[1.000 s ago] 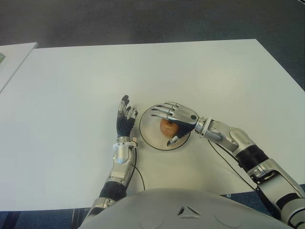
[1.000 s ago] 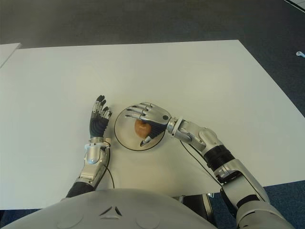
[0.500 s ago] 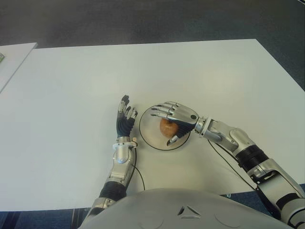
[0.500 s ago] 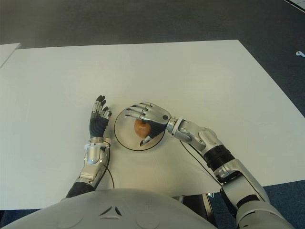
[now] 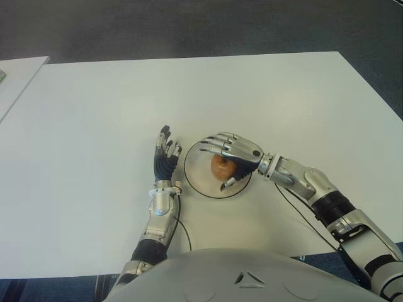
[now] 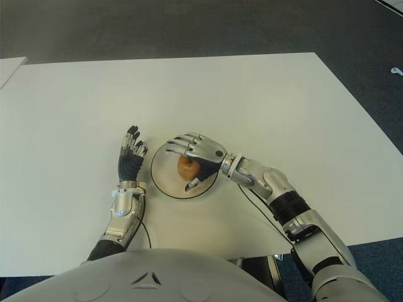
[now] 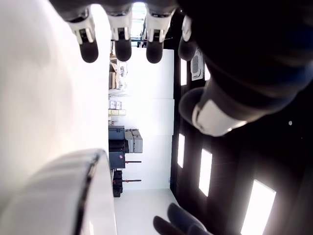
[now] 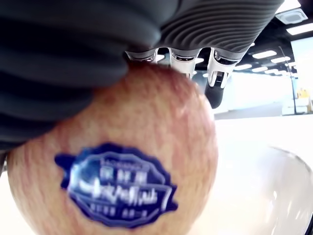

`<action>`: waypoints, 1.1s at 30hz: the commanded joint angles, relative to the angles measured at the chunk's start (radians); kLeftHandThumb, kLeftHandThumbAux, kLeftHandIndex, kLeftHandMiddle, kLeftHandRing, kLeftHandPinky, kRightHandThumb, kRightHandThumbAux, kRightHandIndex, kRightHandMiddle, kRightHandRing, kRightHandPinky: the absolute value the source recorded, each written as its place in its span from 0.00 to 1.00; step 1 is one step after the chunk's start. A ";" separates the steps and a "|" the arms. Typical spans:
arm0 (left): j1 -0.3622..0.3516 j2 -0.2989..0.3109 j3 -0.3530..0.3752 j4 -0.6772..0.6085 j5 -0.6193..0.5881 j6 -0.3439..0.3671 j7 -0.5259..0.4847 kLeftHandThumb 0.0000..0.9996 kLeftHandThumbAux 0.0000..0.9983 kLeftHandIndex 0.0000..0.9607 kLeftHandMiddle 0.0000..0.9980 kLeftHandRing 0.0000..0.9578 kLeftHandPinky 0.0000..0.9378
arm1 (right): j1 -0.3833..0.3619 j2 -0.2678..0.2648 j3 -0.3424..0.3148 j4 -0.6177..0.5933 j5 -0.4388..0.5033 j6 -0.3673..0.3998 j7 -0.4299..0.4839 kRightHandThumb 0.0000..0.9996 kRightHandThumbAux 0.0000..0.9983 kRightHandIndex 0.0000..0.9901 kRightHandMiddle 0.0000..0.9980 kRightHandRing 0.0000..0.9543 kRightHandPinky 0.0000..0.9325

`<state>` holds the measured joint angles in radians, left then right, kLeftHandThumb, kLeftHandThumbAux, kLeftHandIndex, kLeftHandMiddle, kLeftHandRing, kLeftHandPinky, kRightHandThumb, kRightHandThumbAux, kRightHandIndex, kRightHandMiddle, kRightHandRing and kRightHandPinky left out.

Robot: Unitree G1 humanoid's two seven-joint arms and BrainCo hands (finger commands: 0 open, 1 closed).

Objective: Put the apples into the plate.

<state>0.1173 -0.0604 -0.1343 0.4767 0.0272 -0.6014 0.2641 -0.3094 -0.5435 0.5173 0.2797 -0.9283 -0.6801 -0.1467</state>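
On white table (image 5: 264, 94), dark carpet (image 5: 189, 25) beyond

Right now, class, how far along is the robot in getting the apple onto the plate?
Done: the apple has been carried over the plate. In hand: the right hand has its fingers spread over the apple, so whether it is released cannot be told. Left: letting go and pulling the hand clear. The left hand shows open beside the plate, on its left. No other apple shows on the table.

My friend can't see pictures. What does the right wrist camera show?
A reddish apple with a blue sticker fills the view, pressed against the right hand; its fingers reach past it. A plate lies beyond.
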 commanded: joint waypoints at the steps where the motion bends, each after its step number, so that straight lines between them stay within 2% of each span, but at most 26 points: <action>1: 0.091 -0.073 -0.010 0.102 0.006 0.023 -0.002 0.00 0.64 0.07 0.07 0.06 0.06 | -0.002 0.025 -0.044 0.015 0.086 0.022 0.012 0.04 0.44 0.00 0.00 0.00 0.00; 6: 0.089 -0.071 -0.010 0.108 0.005 0.024 -0.007 0.00 0.64 0.07 0.07 0.06 0.05 | 0.017 0.056 -0.082 0.013 0.198 0.061 0.073 0.05 0.41 0.00 0.00 0.00 0.00; 11: 0.088 -0.077 -0.006 0.108 -0.012 0.034 -0.016 0.00 0.63 0.06 0.06 0.05 0.05 | 0.014 0.129 -0.179 -0.002 0.445 0.209 0.207 0.05 0.34 0.00 0.00 0.00 0.00; 15: 0.093 -0.076 -0.003 0.107 -0.016 0.035 -0.018 0.00 0.61 0.06 0.06 0.05 0.04 | 0.020 0.165 -0.233 0.000 0.570 0.291 0.277 0.08 0.32 0.01 0.00 0.00 0.00; 20: 0.102 -0.073 -0.004 0.102 -0.014 0.032 -0.018 0.00 0.61 0.06 0.06 0.05 0.03 | 0.047 0.213 -0.294 -0.004 0.700 0.359 0.322 0.10 0.33 0.03 0.00 0.00 0.00; 24: 0.109 -0.069 -0.003 0.099 -0.021 0.026 -0.027 0.00 0.61 0.06 0.06 0.05 0.03 | 0.090 0.259 -0.351 -0.011 0.823 0.396 0.353 0.13 0.40 0.04 0.02 0.00 0.00; 30: 0.123 -0.065 0.001 0.083 -0.033 0.027 -0.047 0.00 0.61 0.06 0.06 0.05 0.03 | 0.121 0.301 -0.404 -0.008 0.919 0.461 0.385 0.12 0.51 0.04 0.02 0.00 0.00; 33: 0.133 -0.063 0.003 0.069 -0.032 0.032 -0.050 0.00 0.61 0.06 0.07 0.05 0.03 | 0.126 0.330 -0.448 0.047 0.971 0.476 0.386 0.11 0.57 0.04 0.02 0.00 0.00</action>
<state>0.1239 -0.0602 -0.1309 0.4713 0.0164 -0.6039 0.2275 -0.1961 -0.2425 0.1104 0.2783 -0.0137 -0.2394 0.2325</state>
